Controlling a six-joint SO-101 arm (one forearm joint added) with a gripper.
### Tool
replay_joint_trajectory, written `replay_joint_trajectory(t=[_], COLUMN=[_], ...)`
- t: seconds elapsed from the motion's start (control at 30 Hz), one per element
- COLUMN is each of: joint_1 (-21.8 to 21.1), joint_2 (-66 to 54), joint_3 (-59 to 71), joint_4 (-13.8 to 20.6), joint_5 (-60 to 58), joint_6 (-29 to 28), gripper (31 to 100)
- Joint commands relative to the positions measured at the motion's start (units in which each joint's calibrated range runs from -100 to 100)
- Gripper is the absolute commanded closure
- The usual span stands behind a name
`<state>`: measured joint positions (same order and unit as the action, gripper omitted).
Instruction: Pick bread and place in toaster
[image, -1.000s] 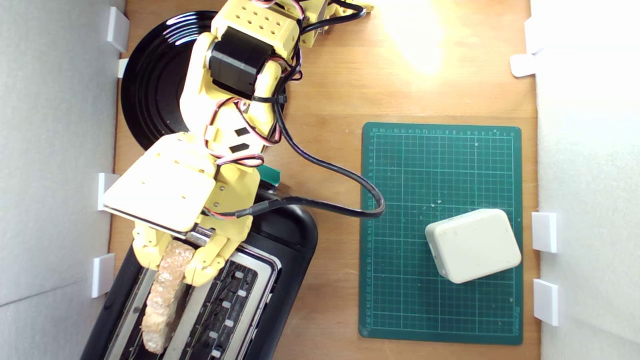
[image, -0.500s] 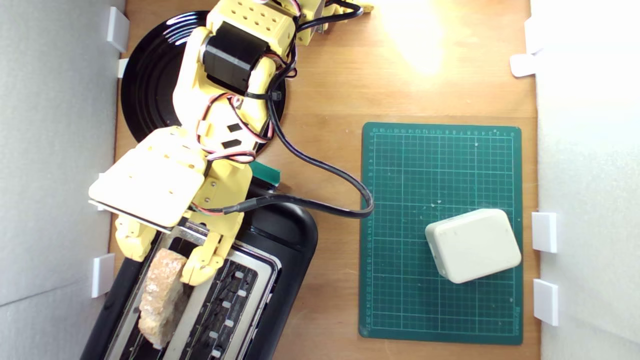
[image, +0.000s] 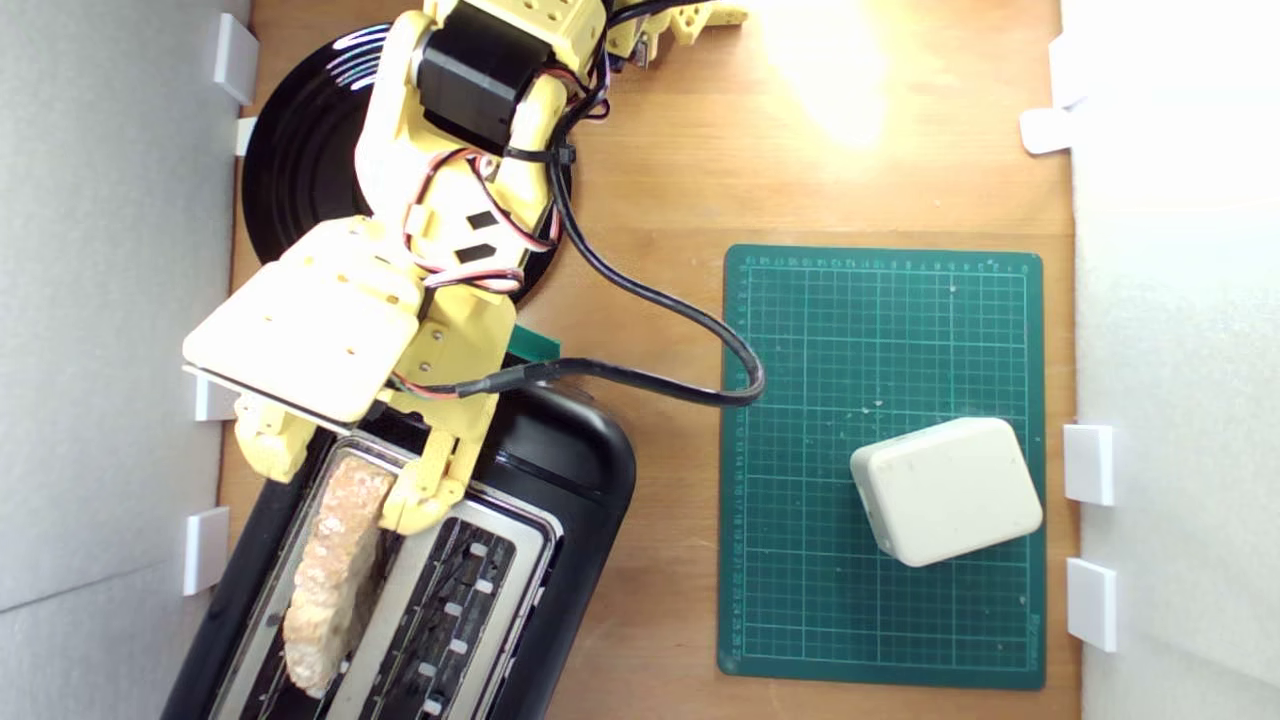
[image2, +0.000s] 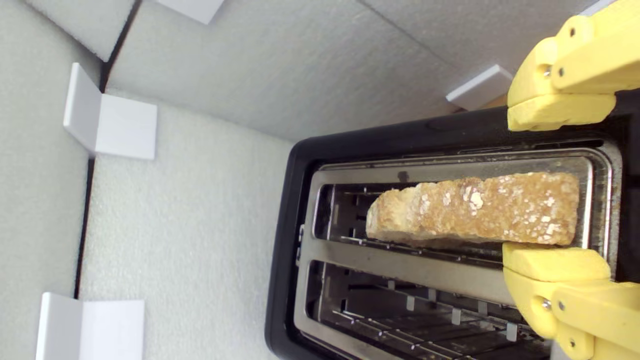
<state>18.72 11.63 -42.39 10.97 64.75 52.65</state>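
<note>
Yellow gripper (image: 345, 480) of yours hung over the near end of the toaster (image: 560, 470), and its jaws stood apart, one on each side of the bread (image: 335, 580) with nothing clamped between them. In the wrist view the gripper (image2: 555, 187) showed a clear gap on one side of the bread (image2: 475, 210), while the other finger (image2: 550, 262) sat just beside the crust; whether it touched I could not tell. The slice stood on edge in one slot of the toaster (image2: 300, 200), its crusty top above the silver plate, and the second slot beside it held only its wire guides. In the exterior view that filled slot was the one toward the view's left. A black cable (image: 660, 300) looped from your arm across the wooden counter (image: 800, 150). Behind the arm lay the round black plate (image: 300, 170). On the exterior view's right, the green cutting mat (image: 880, 330) carried the white block (image: 945, 490) near its lower right corner, well apart from the toaster. White foam walls (image: 110, 300) flanked the counter.
</note>
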Motion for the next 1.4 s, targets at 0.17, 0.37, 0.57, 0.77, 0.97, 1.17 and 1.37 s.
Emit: replay_joint_trajectory(t=[0.17,0.37,0.57,0.77,0.97,1.17,1.37], joint_1=[-0.51,-0.43,-0.83,-1.55,-1.15,-1.88,-4.7], joint_2=[-4.65,-4.31,-5.23,-5.39,-11.13,-17.79,-25.11], joint_3=[-0.77,-0.86,-0.86,-0.86,-0.59,0.68,2.13], joint_4=[-0.27,-1.73,-6.35,-7.89,-10.43,-9.98,-8.53], joint_5=[-0.58,-0.75,-0.84,-0.84,-0.67,-0.5,1.47], joint_6=[-0.15,-0.15,-0.26,-1.57,-4.03,-9.1,-16.74], gripper=[43.5,44.0,44.1,43.9,44.1,44.1,44.2])
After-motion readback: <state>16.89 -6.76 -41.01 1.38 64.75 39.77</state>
